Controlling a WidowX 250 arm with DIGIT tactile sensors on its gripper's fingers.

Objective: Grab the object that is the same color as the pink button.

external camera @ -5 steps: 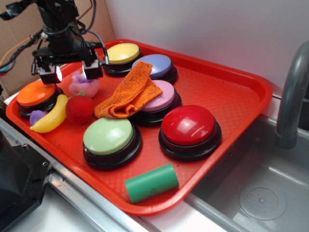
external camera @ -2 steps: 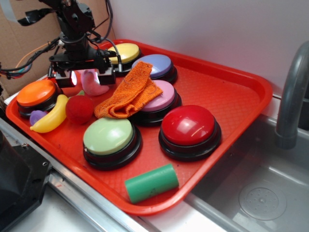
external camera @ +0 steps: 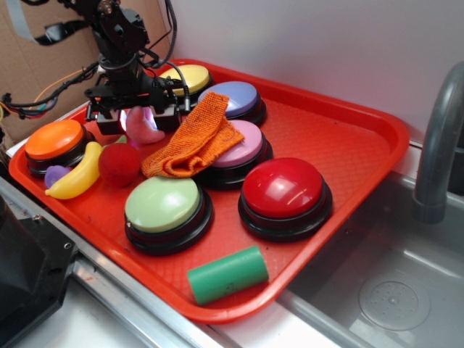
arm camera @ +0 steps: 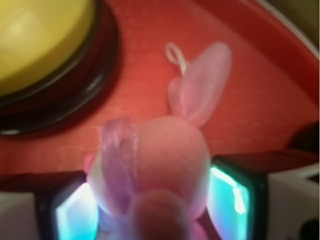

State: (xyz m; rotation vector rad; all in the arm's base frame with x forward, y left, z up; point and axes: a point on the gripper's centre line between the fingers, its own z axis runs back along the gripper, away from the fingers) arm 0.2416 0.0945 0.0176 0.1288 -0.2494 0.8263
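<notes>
Over the past second I have brought the tool (external camera: 135, 118) in from the tray's (external camera: 348, 145) far left corner toward the buttons, and the plush (external camera: 145, 125), which a second ago sat between open fingers just beside the orange button (external camera: 52, 139), now lies between the closing fingers. The wrist view shows both lit pads (arm camera: 232, 192) pressed against the plush's (arm camera: 155, 170) round body, one on each side, so I read the tool as still closing on it. From the exterior view the plush still lies on the tray behind the red ball (external camera: 119, 164). I judge the grasp itself to be under way; what is left is to finish closing and confirm the hold while lifting. The match is sound: the plush shares the pale pink of the pink button (external camera: 241, 145), which is half covered by the orange cloth (external camera: 192, 141). In the wrist view the plush's long axis runs away from the tool, body between the pads, one pink ear (arm camera: 202, 82) and a white loop (arm camera: 176, 56) pointing toward the tray rim, beside the yellow button (arm camera: 40, 40). The soft body may squeeze and slip.
</notes>
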